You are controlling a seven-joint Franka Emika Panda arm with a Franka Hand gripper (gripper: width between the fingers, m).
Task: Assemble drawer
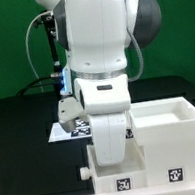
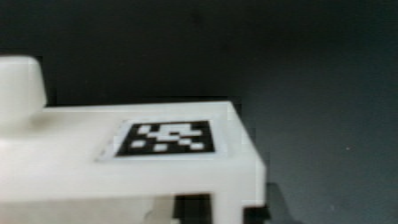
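In your exterior view the white robot arm filled the middle and blocked much of the scene. Its end effector pointed straight down over the small white plastic tray-box, the drawer. You could not see the fingertips, because the white hand merged with the white plastic beneath it. The end effector was almost closed, most likely gripping something.

The drawer sat at 6 o'clock in that view, on the black bench. It had a black-and-white square tag on its front face and a short white round knob sticking out toward 9 o'clock. The arm hid part of its top.

Just beside it, toward 3 o'clock, stood the larger white hollow box casing, open upward; whether the two touched was unclear. Toward 9 o'clock of the end effector, only part of the thin flat white marker board showed.

Your wrist view was blurred. It showed a white drawer surface with a tag, and the knob was cut off by the frame edge. Dark shapes past the drawer's near edge were too blurred to name.
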